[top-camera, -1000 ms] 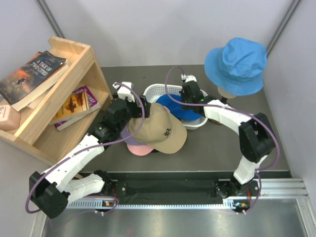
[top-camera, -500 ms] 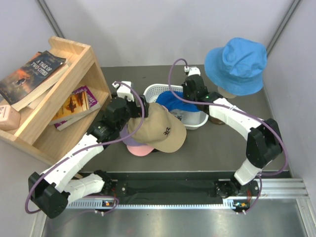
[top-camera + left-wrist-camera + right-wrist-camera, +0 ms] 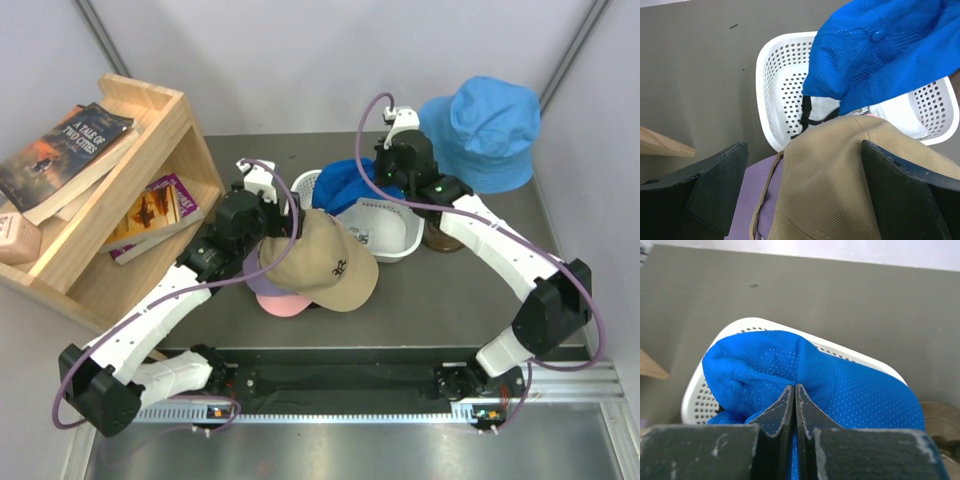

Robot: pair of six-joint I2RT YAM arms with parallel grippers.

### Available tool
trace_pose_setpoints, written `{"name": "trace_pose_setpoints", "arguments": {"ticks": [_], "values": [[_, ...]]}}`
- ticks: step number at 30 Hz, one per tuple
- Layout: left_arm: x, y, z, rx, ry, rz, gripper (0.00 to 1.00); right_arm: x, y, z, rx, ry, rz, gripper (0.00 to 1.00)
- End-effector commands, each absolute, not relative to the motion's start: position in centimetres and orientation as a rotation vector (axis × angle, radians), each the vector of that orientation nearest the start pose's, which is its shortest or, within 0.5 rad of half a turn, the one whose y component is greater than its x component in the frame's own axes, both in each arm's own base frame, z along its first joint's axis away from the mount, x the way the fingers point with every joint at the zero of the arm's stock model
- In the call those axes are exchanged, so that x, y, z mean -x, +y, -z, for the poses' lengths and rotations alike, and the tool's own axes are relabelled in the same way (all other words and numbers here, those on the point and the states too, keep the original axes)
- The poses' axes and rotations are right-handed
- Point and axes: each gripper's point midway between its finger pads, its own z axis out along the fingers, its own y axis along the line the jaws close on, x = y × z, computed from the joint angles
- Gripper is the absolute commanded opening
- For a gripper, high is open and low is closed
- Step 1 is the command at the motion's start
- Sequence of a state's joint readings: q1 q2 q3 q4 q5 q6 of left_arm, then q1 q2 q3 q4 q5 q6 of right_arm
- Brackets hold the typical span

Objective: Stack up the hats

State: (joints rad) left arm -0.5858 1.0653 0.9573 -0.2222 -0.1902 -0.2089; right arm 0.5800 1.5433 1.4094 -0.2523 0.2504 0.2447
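Note:
A tan cap [image 3: 322, 262] lies on top of a lavender cap [image 3: 258, 285] and a pink cap [image 3: 288, 306] on the table. My left gripper [image 3: 284, 216] is open over the tan cap's rear edge; in the left wrist view its fingers [image 3: 715, 185] straddle the tan cap [image 3: 840, 185] and the lavender cap [image 3: 757, 200]. My right gripper [image 3: 388, 180] is shut on the crown of the royal blue cap [image 3: 352, 182], holding it above the white basket [image 3: 402, 250]. The grip [image 3: 794, 390] pinches a fold of the blue fabric [image 3: 865, 395]. A white cap [image 3: 372, 222] lies in the basket. The black cap does not show.
A light blue bucket hat [image 3: 482, 128] sits on a mannequin head at the back right, close behind my right arm. A wooden bookshelf [image 3: 110, 210] with books stands at the left. The basket [image 3: 762, 85] touches the cap pile's far side.
My right gripper has lifted the royal blue cap up out of the basket and toward the back, uncovering the white cap. My left gripper has barely moved.

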Motion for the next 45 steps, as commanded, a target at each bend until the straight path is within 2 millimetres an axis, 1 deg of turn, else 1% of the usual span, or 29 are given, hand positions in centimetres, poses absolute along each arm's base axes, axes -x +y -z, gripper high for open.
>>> {"name": "trace_pose_setpoints", "arguments": {"ticks": [1,2,4,5,6,7,9,10,11,13,15,17,18,19,21,22,24,25,27,30,33,36,38,40,41,43,44,45], "values": [[-31.6,-18.9,-26.0,-0.318,1.923,0.360,0.99,-40.6,23.6,-35.1,0.159,1.769,-0.410,0.00],[-31.9,-19.1,-26.8,-0.326,1.905,0.362,0.99,-40.3,23.5,-35.8,0.157,1.756,-0.423,0.00],[-32.3,-19.3,-27.6,-0.328,1.884,0.363,0.99,-39.8,23.7,-36.2,0.163,1.748,-0.452,0.00],[-32.6,-19.4,-28.5,-0.329,1.863,0.361,0.99,-39.5,23.7,-36.9,0.165,1.729,-0.467,0.00],[-32.8,-19.4,-29.1,-0.329,1.850,0.358,0.99,-39.3,23.8,-37.2,0.169,1.723,-0.481,0.00],[-33.0,-19.5,-30.3,-0.325,1.824,0.359,0.99,-39.1,23.8,-37.4,0.167,1.717,-0.490,0.00],[-33.5,-19.7,-31.5,-0.335,1.794,0.356,0.99,-38.7,23.8,-38.2,0.170,1.699,-0.509,0.00],[-33.6,-19.8,-32.8,-0.337,1.765,0.364,0.99,-38.7,23.8,-38.6,0.169,1.691,-0.511,0.00],[-33.7,-20.0,-33.1,-0.351,1.754,0.364,0.99,-38.5,23.8,-39.0,0.170,1.684,-0.515,0.00],[-34.0,-20.2,-34.9,-0.350,1.708,0.370,0.99,-38.4,23.6,-39.7,0.168,1.674,-0.519,0.00],[-33.8,-20.6,-36.3,-0.373,1.666,0.391,0.99,-38.1,23.7,-40.4,0.170,1.654,-0.532,0.00],[-33.4,-21.5,-38.1,-0.418,1.593,0.439,0.99,-37.9,23.7,-41.2,0.172,1.638,-0.539,0.00],[-32.8,-22.5,-38.8,-0.467,1.560,0.496,0.99,-37.8,23.7,-41.5,0.175,1.631,-0.541,0.00],[-32.6,-23.0,-39.9,-0.480,1.514,0.524,0.99,-37.8,23.7,-42.0,0.173,1.619,-0.545,0.00],[-32.1,-23.9,-40.7,-0.518,1.476,0.573,0.99,-37.6,24.0,-42.6,0.180,1.611,-0.553,0.00],[-31.7,-24.6,-41.5,-0.545,1.439,0.616,0.99,-37.4,24.0,-43.2,0.180,1.599,-0.557,0.00],[-31.4,-25.3,-42.1,-0.575,1.409,0.654,0.99,-37.0,24.3,-43.9,0.189,1.590,-0.568,0.00],[-30.9,-26.0,-42.3,-0.605,1.392,0.693,0.99,-36.8,24.4,-44.4,0.193,1.581,-0.575,0.00],[-30.7,-26.7,-43.1,-0.623,1.349,0.729,0.99,-36.3,24.9,-44.8,0.204,1.574,-0.584,0.00],[-29.9,-28.1,-43.1,-0.680,1.329,0.812,0.99,-35.9,25.5,-44.9,0.207,1.577,-0.585,0.00],[-29.2,-29.0,-42.8,-0.720,1.323,0.877,0.99,-35.4,26.1,-45.0,0.211,1.576,-0.586,0.00],[-29.2,-29.4,-41.9,-0.729,1.359,0.905,0.99,-35.1,26.5,-45.0,0.214,1.580,-0.578,0.00],[-29.7,-29.5,-41.4,-0.711,1.389,0.902,0.99,-34.7,27.0,-45.3,0.220,1.573,-0.584,0.00],[-29.8,-29.6,-41.3,-0.703,1.393,0.906,0.99,-34.5,27.2,-45.5,0.215,1.569,-0.580,0.00],[-30.0,-29.7,-41.1,-0.698,1.400,0.910,0.99,-34.2,27.6,-45.4,0.224,1.570,-0.585,0.00],[-30.3,-29.9,-41.3,-0.685,1.399,0.920,0.99,-34.0,27.9,-45.6,0.224,1.568,-0.583,0.00],[-30.7,-30.2,-40.8,-0.679,1.418,0.924,0.99,-33.7,28.3,-45.6,0.230,1.568,-0.591,0.00],[-31.0,-30.3,-40.8,-0.671,1.426,0.927,0.99,-33.7,28.3,-45.6,0.227,1.568,-0.585,0.00]]}}
